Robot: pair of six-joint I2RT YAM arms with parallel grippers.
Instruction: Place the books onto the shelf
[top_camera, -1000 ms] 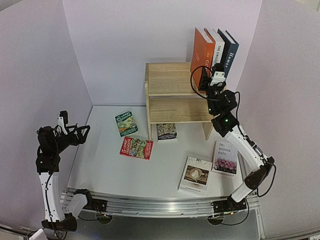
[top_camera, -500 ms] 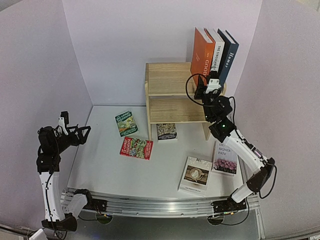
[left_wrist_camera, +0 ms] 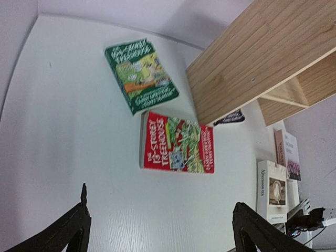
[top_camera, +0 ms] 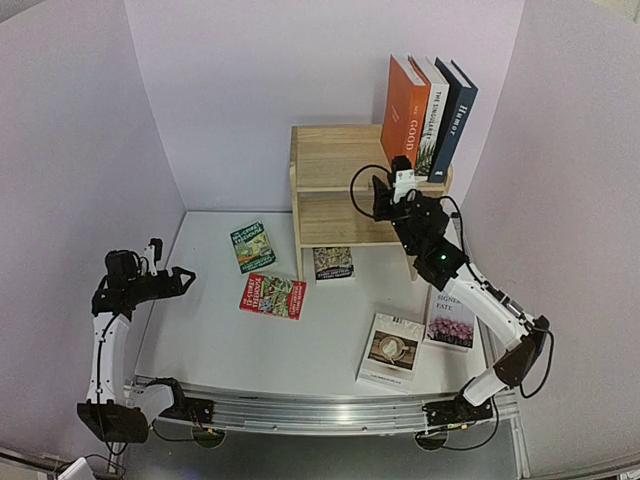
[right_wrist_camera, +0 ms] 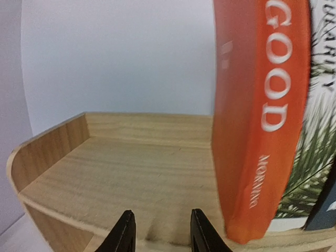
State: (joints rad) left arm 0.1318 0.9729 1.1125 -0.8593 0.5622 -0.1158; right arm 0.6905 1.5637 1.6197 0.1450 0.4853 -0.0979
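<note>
- My right gripper (right_wrist_camera: 159, 231) has backed leftward off the upright books, jaws apart and empty, facing the shelf's (top_camera: 340, 160) top tier.
- My left gripper (left_wrist_camera: 160, 223) has dropped lower, spread wide, empty.
- The orange "GOOD" book (top_camera: 405, 100) stands upright at the top tier's right end; the red paperback (top_camera: 272, 296) lies flat on the worktop (top_camera: 200, 330).

Shelf (top_camera: 340, 157) of bare, grained wood

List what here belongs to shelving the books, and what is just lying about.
Job: shelf; orange book, plant-cover book, blue Humor book standing on its top; green paperback, red paperback, dark paperback, coffee book, flower book on the table.
Not the job: metal rail at the near edge.
</note>
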